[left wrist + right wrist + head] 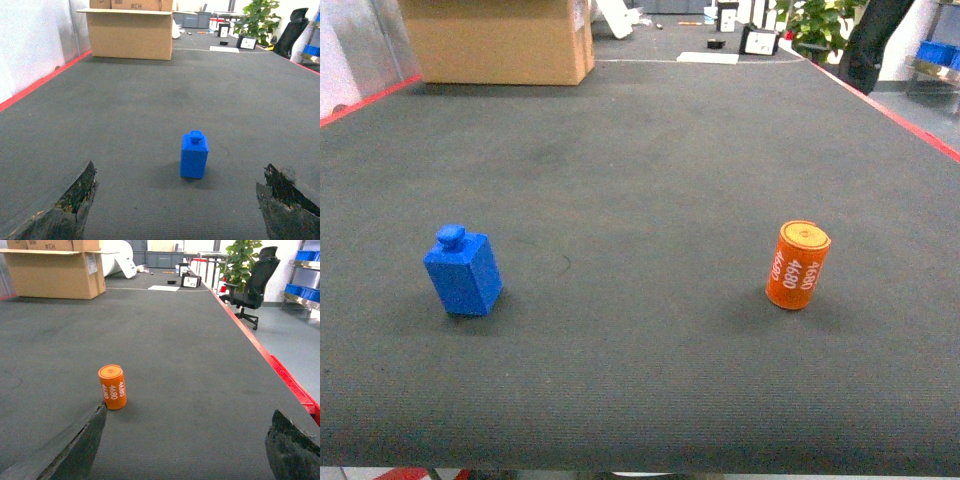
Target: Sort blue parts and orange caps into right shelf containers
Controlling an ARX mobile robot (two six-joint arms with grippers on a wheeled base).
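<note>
Right now my wide dark grey felt-covered counter [650,160] carries a big brown cardboard box [500,38] at its far left. Nearer, well apart, stand a small blue plastic block with a knob [464,271] and an orange cylindrical cap lettered 4680 [798,265]. Both my left end effector [177,210] and right end effector [185,450] are spread wide, gripping nothing.

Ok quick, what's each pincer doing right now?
Left pincer: open, holding nothing.
Right pincer: open, holding nothing.
</note>
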